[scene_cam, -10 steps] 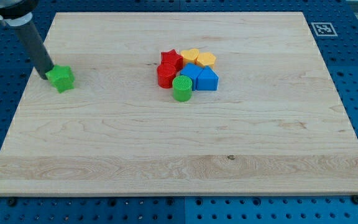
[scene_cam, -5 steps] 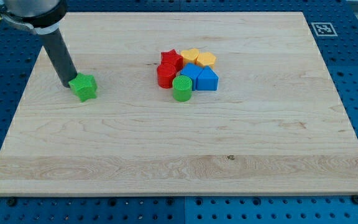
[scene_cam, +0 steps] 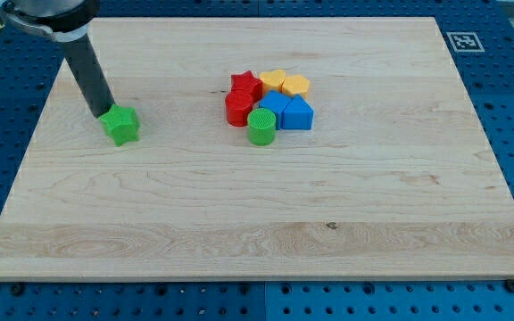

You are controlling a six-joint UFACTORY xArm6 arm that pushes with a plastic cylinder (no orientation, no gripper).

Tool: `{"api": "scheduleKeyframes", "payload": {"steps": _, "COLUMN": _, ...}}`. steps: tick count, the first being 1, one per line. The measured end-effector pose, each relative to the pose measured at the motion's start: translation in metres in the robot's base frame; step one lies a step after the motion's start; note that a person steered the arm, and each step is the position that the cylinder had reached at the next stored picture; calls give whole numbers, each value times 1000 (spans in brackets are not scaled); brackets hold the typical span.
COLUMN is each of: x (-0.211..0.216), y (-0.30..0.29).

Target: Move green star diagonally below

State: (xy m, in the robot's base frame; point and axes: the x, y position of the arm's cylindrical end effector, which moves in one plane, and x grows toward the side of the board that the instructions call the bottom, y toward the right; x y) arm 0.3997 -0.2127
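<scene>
The green star (scene_cam: 122, 126) lies on the wooden board (scene_cam: 257, 205) at the view's left, well left of the cluster of blocks. My tip (scene_cam: 102, 114) is at the star's upper left edge, touching or almost touching it. The dark rod rises from there toward the view's top left corner.
A cluster sits at the board's upper middle: a red star (scene_cam: 245, 86), a red cylinder (scene_cam: 237, 109), a green cylinder (scene_cam: 261, 127), two blue blocks (scene_cam: 289, 111) and two yellow blocks (scene_cam: 285, 83). A fiducial tag (scene_cam: 462, 41) is off the board's top right corner.
Over the last second my tip pushed the green star right and slightly down. In the last half second the star stayed put and the tip drew back a little, toward the view's top.
</scene>
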Motion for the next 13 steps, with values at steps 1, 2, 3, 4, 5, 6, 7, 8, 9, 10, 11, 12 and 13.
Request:
{"api": "scheduleKeyframes", "payload": {"steps": 1, "x": -2, "y": 0}}
{"api": "scheduleKeyframes", "payload": {"steps": 2, "x": -2, "y": 1}}
{"api": "scheduleKeyframes", "payload": {"steps": 3, "x": -2, "y": 11}}
{"api": "scheduleKeyframes", "payload": {"steps": 4, "x": -1, "y": 14}}
{"api": "scheduleKeyframes", "payload": {"steps": 5, "x": 18, "y": -9}}
{"api": "scheduleKeyframes", "payload": {"steps": 6, "x": 18, "y": -21}}
{"api": "scheduleKeyframes", "payload": {"steps": 7, "x": 18, "y": -7}}
{"api": "scheduleKeyframes", "payload": {"steps": 8, "x": 18, "y": 6}}
{"api": "scheduleKeyframes", "payload": {"steps": 9, "x": 18, "y": 24}}
{"api": "scheduleKeyframes", "payload": {"steps": 10, "x": 18, "y": 41}}
{"api": "scheduleKeyframes", "payload": {"steps": 11, "x": 19, "y": 57}}
{"api": "scheduleKeyframes", "payload": {"steps": 12, "x": 19, "y": 69}}
{"api": "scheduleKeyframes", "payload": {"steps": 13, "x": 36, "y": 73}}
